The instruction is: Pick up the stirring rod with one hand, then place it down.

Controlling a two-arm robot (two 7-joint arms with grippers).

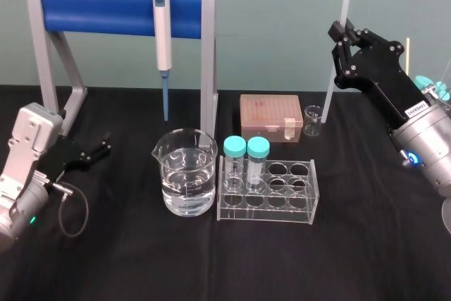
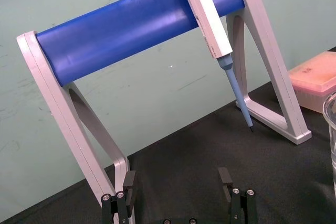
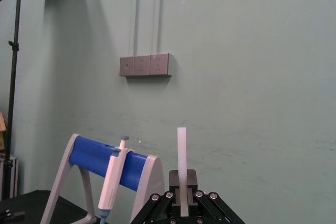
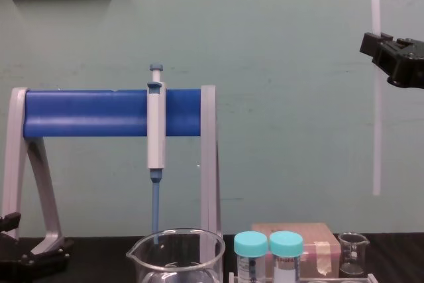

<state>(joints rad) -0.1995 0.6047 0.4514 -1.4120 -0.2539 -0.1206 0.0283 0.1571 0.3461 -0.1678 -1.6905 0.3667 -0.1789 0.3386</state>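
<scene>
The stirring rod [image 1: 331, 89] hangs almost upright in the air over the far right of the desk [image 1: 366, 244]. My right hand [image 1: 343, 37] pinches it near its top, and most of its length dangles free below. With so high a grip, I judge it may pivot or slip as I lower it. Its bottom end could then knock the small beaker [image 1: 313, 119] close under it, or the pink box [image 1: 268, 118] beside that. My left hand [image 1: 99, 149] rests spread at the left.

The right end effector [image 3: 181, 196] clamps the stirring rod [image 3: 181, 153], which stands upright from its jaws; beyond, toward ten o'clock, a pipette [image 3: 111, 183] hangs on the blue-barred stand [image 3: 92, 155].
</scene>
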